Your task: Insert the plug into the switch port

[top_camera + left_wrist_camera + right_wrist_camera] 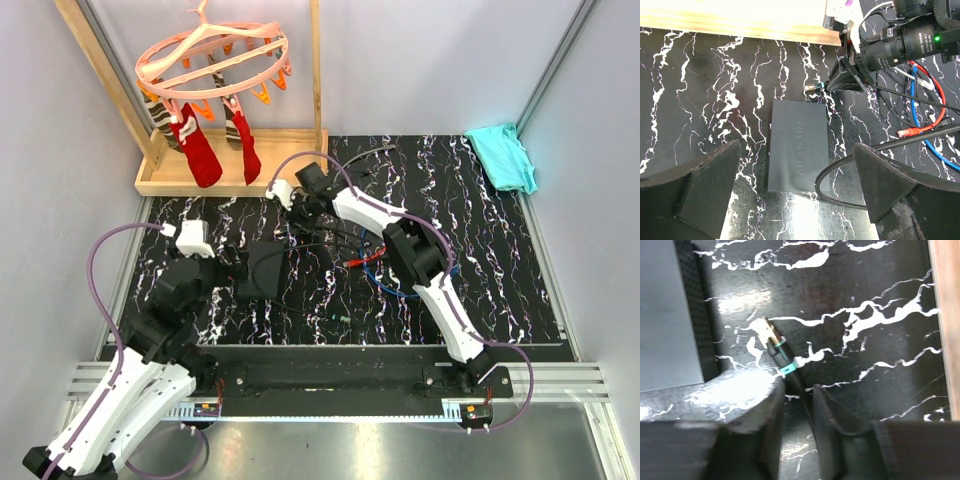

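The switch is a flat matte black box (265, 268) lying on the marbled mat; in the left wrist view the box (799, 145) sits straight below my wide-open left gripper (797, 146), untouched. Its port is hidden; only a perforated side wall (692, 310) shows. The plug (772, 342), gold-tipped with a teal band, lies on the mat a little off the box's far end (814, 87). My right gripper (797, 387) straddles the plug's black cable (802, 390) just behind the teal band. Its jaws stand narrowly apart, with a gap still showing beside the cable.
A wooden tray (230, 180) with a peg hanger and red socks stands at the back left. Red and blue cables (935, 115) tangle to the right of the box. A black cable loop (837, 192) crosses the box's near corner. A teal cloth (503, 155) lies back right.
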`<action>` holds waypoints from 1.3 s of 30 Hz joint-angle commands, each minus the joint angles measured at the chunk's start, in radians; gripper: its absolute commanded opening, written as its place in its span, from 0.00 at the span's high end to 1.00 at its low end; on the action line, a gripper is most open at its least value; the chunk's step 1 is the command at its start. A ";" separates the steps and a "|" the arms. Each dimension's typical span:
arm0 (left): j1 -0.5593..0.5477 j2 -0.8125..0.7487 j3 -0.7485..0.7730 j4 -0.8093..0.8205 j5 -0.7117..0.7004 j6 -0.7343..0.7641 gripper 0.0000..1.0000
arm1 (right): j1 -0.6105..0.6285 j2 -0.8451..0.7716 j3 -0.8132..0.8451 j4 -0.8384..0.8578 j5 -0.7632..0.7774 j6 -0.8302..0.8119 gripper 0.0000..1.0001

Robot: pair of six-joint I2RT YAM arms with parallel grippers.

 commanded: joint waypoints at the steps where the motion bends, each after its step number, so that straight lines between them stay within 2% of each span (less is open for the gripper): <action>1: -0.004 -0.005 0.003 0.013 -0.027 -0.017 0.01 | 0.022 -0.015 -0.058 -0.091 0.097 -0.026 0.71; 2: -0.004 0.001 0.004 0.015 -0.032 -0.022 0.01 | 0.022 -0.041 -0.077 -0.089 0.116 -0.021 0.71; 4: -0.004 0.024 0.007 0.022 -0.032 -0.022 0.01 | 0.022 -0.070 -0.135 -0.088 0.128 -0.006 0.84; 5: -0.002 0.034 0.012 0.025 -0.036 -0.020 0.01 | 0.022 -0.098 -0.155 -0.089 0.134 -0.003 0.87; 6: -0.004 0.055 0.015 0.032 -0.039 -0.020 0.01 | 0.022 -0.115 -0.193 -0.088 0.137 0.002 0.95; 8: -0.004 0.078 0.023 0.042 -0.049 -0.016 0.01 | 0.022 -0.161 -0.232 -0.088 0.146 0.018 1.00; 14: -0.002 0.167 0.043 0.097 -0.104 0.000 0.01 | 0.020 -0.321 -0.382 -0.071 0.139 0.115 1.00; 21: 0.036 0.288 0.057 0.145 -0.113 0.013 0.01 | 0.048 -0.518 -0.647 0.046 0.106 0.241 1.00; 27: 0.093 0.365 0.057 0.180 -0.009 0.027 0.01 | 0.094 -0.612 -0.813 0.133 0.169 0.313 1.00; 33: 0.093 0.341 0.008 0.249 0.239 0.043 0.01 | 0.134 -0.646 -0.896 0.158 0.267 0.361 1.00; 36: 0.095 0.305 -0.003 0.245 0.275 0.047 0.01 | 0.152 -0.655 -0.916 0.155 0.307 0.370 0.99; 39: 0.095 0.264 -0.006 0.213 0.251 0.041 0.01 | 0.160 -0.653 -0.917 0.138 0.327 0.376 0.91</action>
